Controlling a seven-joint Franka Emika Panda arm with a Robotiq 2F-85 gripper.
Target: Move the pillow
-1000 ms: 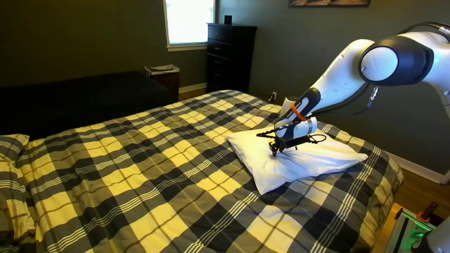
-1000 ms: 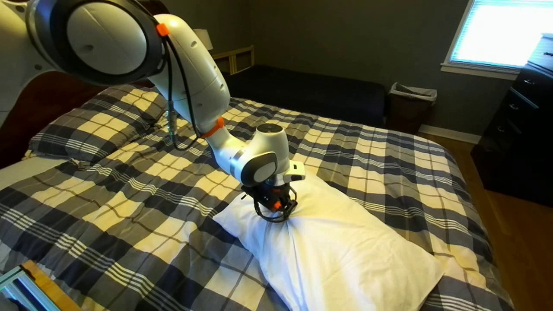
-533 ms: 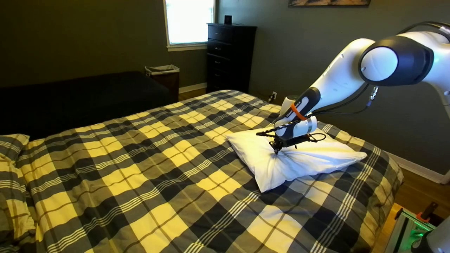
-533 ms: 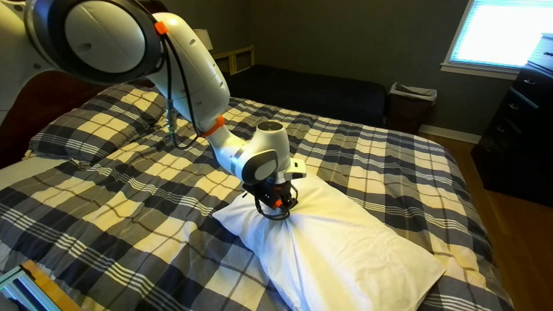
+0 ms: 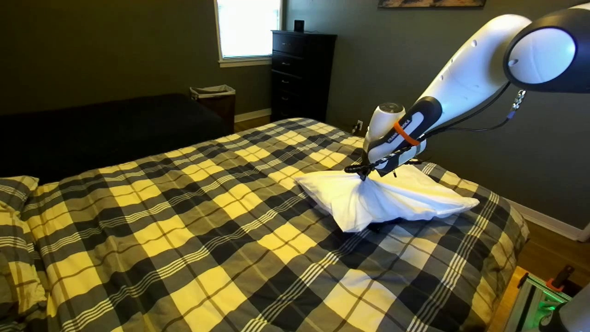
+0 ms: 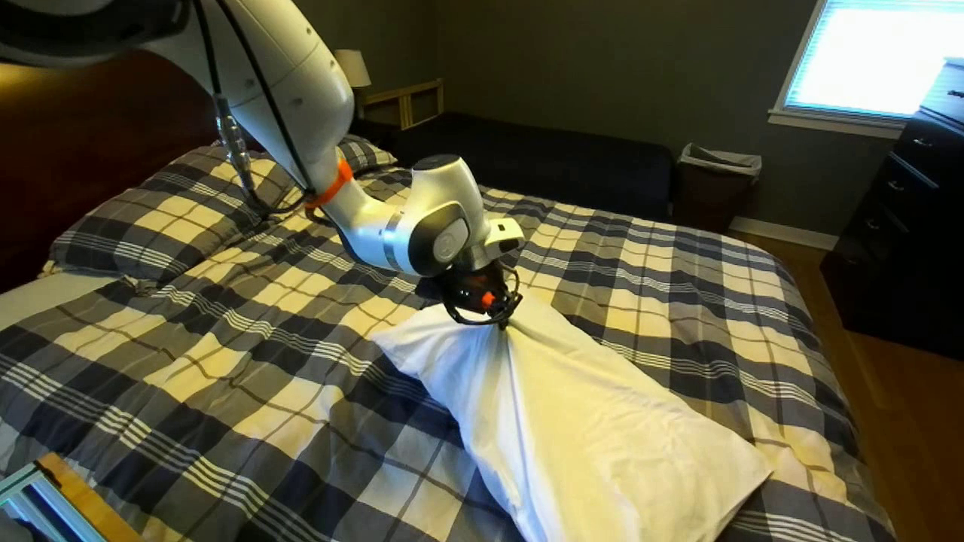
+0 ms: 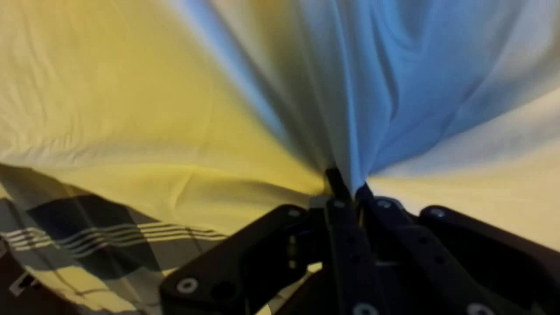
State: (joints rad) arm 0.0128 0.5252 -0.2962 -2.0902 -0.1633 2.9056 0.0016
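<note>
- The white pillow [image 6: 602,429] is found on the worktop [image 5: 184,249], a plaid-covered bed, its pinched part drawn up into a peak and the end farthest from the pinch lying low.
- The gripper [image 7: 349,186] is clenched on a fold of the pillow's fabric; creases are seen radiating from the hold.
- Lifting is judged to be the step in hand; relocation is not yet accomplished.
- For the next move, a slow raise under firm grip is called for, then carriage; no destination is stated.
- Drag by the sagging end is judged the chief hindrance.
- A plaid pillow [image 6: 162,218] is noted well apart, by the headboard [image 6: 75,165]; a hamper [image 6: 712,192] and a dresser [image 5: 302,76] are noted beyond.
</note>
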